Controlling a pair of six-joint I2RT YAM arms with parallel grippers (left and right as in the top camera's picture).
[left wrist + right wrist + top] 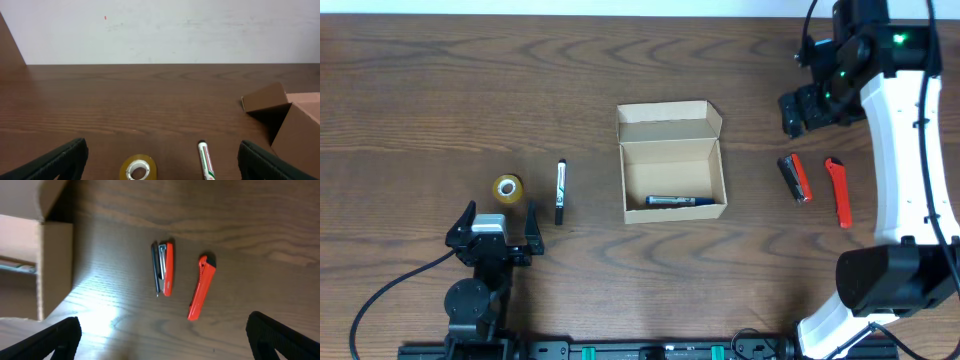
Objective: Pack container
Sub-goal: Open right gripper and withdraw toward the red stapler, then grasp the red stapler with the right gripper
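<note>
The tan cardboard container (672, 163) stands open mid-table with its flap lid folded back; a dark blue marker (680, 201) lies inside along its near wall. The box also shows in the left wrist view (292, 122) and in the right wrist view (55, 265). A white marker (560, 190) and a roll of clear tape (507, 188) lie left of the box, both in the left wrist view: marker (205, 159), tape (138, 168). My left gripper (490, 235) is open and empty near the front edge. My right gripper (807, 110) is open and empty, raised at the far right.
A red and black stapler (796, 177) and an orange box cutter (838, 191) lie right of the box, below my right gripper; the right wrist view shows the stapler (165, 268) and cutter (201, 286). The right arm's white links run down the right side.
</note>
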